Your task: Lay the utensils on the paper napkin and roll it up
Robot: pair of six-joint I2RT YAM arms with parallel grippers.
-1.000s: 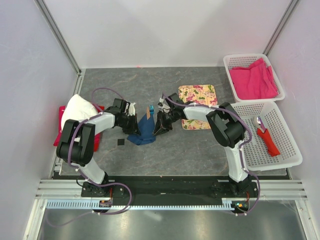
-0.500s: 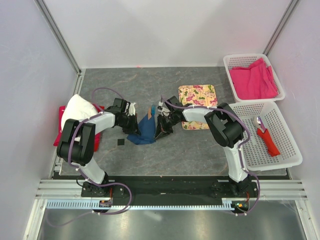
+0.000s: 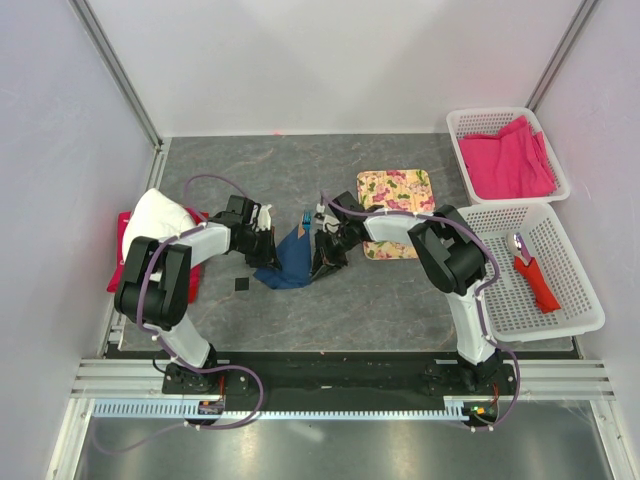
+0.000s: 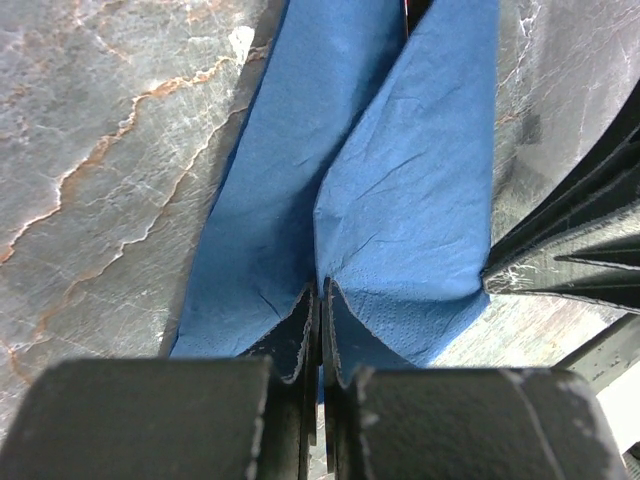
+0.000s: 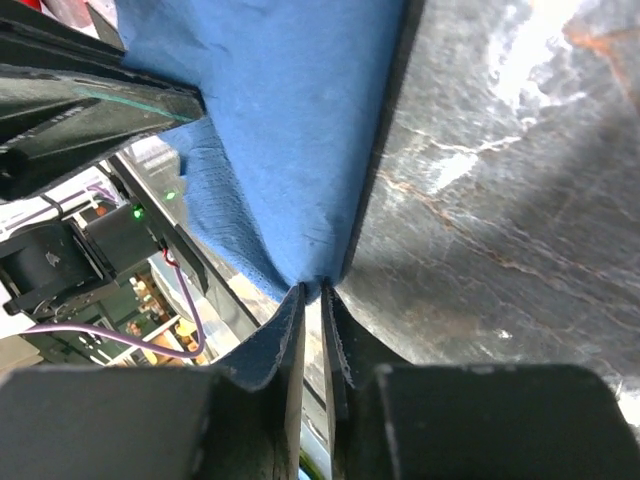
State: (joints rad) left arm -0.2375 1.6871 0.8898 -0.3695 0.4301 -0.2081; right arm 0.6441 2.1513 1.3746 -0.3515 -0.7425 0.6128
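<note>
The blue paper napkin (image 3: 290,258) is bunched into a narrow fold at the table's middle, held between both arms. My left gripper (image 3: 268,252) is shut on its left edge; the left wrist view shows the napkin (image 4: 400,180) running away from the pinched jaws (image 4: 322,292). My right gripper (image 3: 318,260) is shut on the right edge, with the napkin (image 5: 290,130) pinched at the fingertips (image 5: 322,288). A bright-blue utensil tip (image 3: 305,214) pokes out of the fold's far end. The rest of the utensils is hidden inside the napkin.
A floral mat (image 3: 395,188) lies behind the right arm. At right stand two white baskets, one with pink cloth (image 3: 505,155), one (image 3: 560,240) holding a red-handled tool (image 3: 535,278). A white cloth (image 3: 155,218) sits at left, and a small black square (image 3: 241,286) near the napkin.
The right gripper has edged slightly lower, and the napkin between the grippers looks much the same. The left gripper has hardly moved.
</note>
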